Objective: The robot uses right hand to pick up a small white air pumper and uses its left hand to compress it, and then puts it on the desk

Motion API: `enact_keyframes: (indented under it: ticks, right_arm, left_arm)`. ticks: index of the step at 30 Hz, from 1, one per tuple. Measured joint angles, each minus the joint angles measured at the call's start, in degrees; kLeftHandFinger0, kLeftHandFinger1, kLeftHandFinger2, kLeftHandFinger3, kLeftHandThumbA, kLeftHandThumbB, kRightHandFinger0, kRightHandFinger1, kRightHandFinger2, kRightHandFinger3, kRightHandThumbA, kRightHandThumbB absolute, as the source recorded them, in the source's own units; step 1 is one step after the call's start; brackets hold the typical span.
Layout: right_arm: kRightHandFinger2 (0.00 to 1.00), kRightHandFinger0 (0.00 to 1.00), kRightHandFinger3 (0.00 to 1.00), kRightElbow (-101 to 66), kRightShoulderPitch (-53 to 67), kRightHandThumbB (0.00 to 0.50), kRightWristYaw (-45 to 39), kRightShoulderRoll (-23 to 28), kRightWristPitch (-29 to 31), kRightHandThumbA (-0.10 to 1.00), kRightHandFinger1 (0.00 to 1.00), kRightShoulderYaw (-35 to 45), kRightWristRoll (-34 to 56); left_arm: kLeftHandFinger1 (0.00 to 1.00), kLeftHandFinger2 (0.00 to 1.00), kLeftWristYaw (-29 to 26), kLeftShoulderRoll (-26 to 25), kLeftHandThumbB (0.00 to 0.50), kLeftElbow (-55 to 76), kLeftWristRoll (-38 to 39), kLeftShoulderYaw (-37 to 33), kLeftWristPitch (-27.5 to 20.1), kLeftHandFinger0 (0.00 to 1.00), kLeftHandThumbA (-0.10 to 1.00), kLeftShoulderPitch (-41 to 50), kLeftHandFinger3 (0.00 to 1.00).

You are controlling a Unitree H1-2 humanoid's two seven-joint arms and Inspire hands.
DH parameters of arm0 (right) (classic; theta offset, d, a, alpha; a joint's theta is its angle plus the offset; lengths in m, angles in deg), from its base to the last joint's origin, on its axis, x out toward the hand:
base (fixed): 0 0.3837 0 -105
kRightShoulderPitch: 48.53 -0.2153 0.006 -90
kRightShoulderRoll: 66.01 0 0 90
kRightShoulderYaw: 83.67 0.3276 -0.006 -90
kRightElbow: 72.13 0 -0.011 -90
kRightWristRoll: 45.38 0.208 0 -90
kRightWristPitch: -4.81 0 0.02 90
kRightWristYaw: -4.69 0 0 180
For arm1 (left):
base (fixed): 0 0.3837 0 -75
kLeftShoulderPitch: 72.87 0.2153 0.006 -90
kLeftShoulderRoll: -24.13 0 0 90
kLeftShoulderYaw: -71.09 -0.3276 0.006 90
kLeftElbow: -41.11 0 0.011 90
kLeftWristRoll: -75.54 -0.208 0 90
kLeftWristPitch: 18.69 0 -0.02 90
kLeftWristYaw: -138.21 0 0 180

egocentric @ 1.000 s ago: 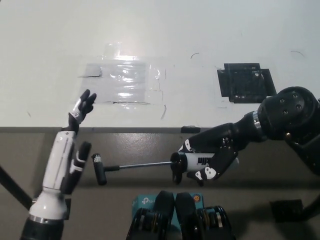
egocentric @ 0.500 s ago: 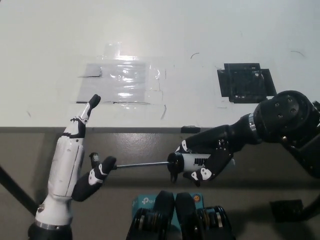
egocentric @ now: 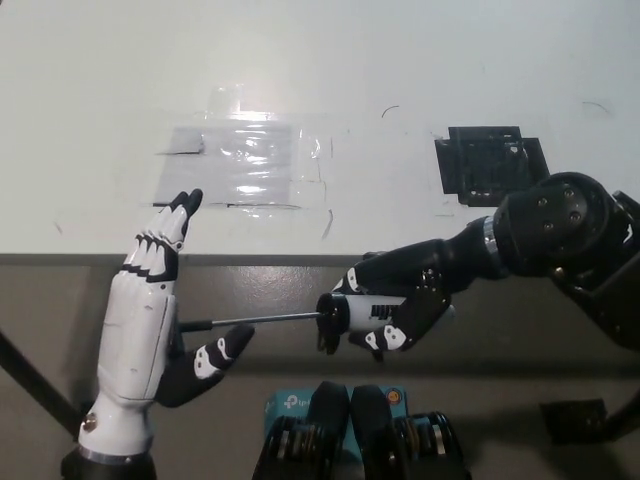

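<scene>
Two hands are in view, the right one below the near edge of the counter point(egocentric: 420, 90), the left one with its fingers reaching up past it. The white left hand point(egocentric: 145, 330) stands at lower left, palm flat and fingers extended upward together, thumb spread toward the right; it grips nothing. The end of the pump's thin rod point(egocentric: 262, 319) meets this palm, with the handle hidden behind the hand. The black right hand point(egocentric: 395, 305) is wrapped firmly around the white barrel of the small white air pumper point(egocentric: 362, 312), which is held level in the air, clear of the counter, with the rod pointing toward the left hand. Farther off, on the counter surface, lie a patch of clear tape point(egocentric: 245, 165) and, well apart to its right, a square of black tape point(egocentric: 490, 163).
</scene>
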Motion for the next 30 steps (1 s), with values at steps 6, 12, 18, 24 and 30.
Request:
enact_keyframes:
  ticks: [6, 12, 18, 24, 30]
  right_arm:
    - [0.68, 0.00, 0.55, 0.0, -1.0, 0.186, 1.4, 0.0, 0.0, -0.10, 0.40, -1.7, 1.3]
    - [0.67, 0.00, 0.56, 0.1, -1.4, 0.198, 2.8, 0.0, -0.1, -0.10, 0.39, -3.6, 2.1]
    - [0.66, 0.00, 0.56, 0.2, -2.4, 0.194, 4.7, 0.0, -0.1, -0.10, 0.37, -6.1, 4.2]
    - [0.70, 0.00, 0.41, 0.7, -4.0, 0.200, 6.8, -0.1, -0.1, -0.10, 0.37, -8.4, 6.7]
    - [0.77, 0.00, 0.60, 1.2, -5.8, 0.191, 8.5, -0.2, -0.1, -0.10, 0.41, -10.9, 9.8]
  left_arm:
    - [1.00, 1.00, 1.5, 0.8, 0.350, 0.0, 5.6, -0.6, 1.5, 1.00, 1.00, -0.6, 1.00]
    - [1.00, 1.00, 3.8, 1.5, 0.356, 0.2, 12.8, -0.8, 4.6, 1.00, 1.00, -0.7, 1.00]
    - [1.00, 1.00, 5.9, 1.6, 0.347, 1.3, 18.4, -1.1, 7.3, 1.00, 1.00, -0.7, 1.00]
    - [1.00, 1.00, 7.3, 1.5, 0.363, 1.6, 20.9, -1.5, 8.8, 1.00, 1.00, -0.7, 1.00]
    - [1.00, 1.00, 7.5, 1.6, 0.359, 1.6, 21.2, -1.9, 9.3, 1.00, 1.00, -0.7, 1.00]
